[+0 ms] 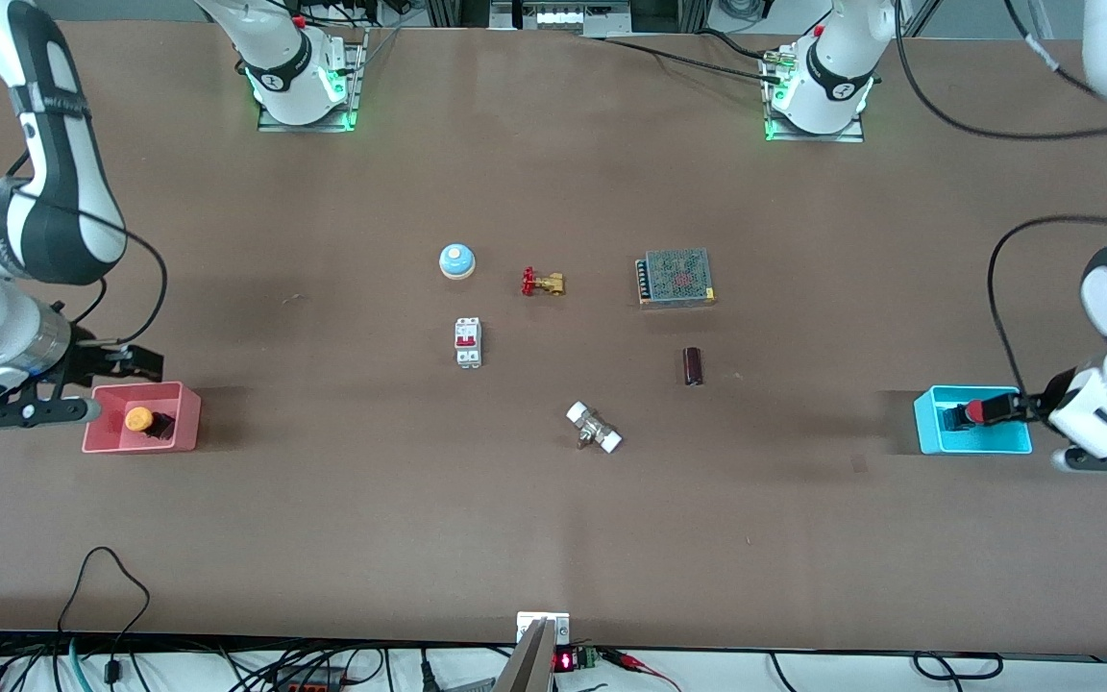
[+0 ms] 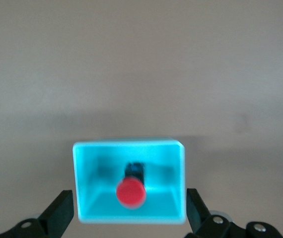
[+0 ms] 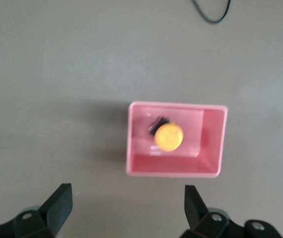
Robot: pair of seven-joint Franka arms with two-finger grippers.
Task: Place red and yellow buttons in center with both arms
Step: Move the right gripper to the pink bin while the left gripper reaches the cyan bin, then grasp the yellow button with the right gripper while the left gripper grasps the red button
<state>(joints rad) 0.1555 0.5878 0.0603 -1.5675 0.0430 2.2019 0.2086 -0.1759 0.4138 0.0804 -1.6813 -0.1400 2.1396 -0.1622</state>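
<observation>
The red button [image 1: 972, 412] sits inside the cyan bin [image 1: 928, 434] at the left arm's end of the table, cap up on its black body. The yellow button [image 1: 138, 419] is lying in the pink bin [image 1: 184, 421] at the right arm's end, so neither 1 is on the bare brown table [image 1: 553, 519] in the middle.

The left gripper [image 2: 130, 218] hangs over the cyan bin with both fingers [image 2: 59, 214] spread wide, 1 each side of the bin in the left wrist view, gripping nothing. The right gripper [image 3: 128, 210] is up by the pink bin, just off its edge toward the table end; its fingers [image 3: 59, 204] are spread wide too and hold nothing.

The middle of the table carries 6 other parts: a blue bell [image 1: 456, 260], a red-handled brass valve [image 1: 542, 283], a mesh-topped power supply [image 1: 676, 277], a white circuit breaker [image 1: 468, 342], a dark cylinder [image 1: 693, 366] and, nearest the front camera, a white-ended fitting [image 1: 594, 428].
</observation>
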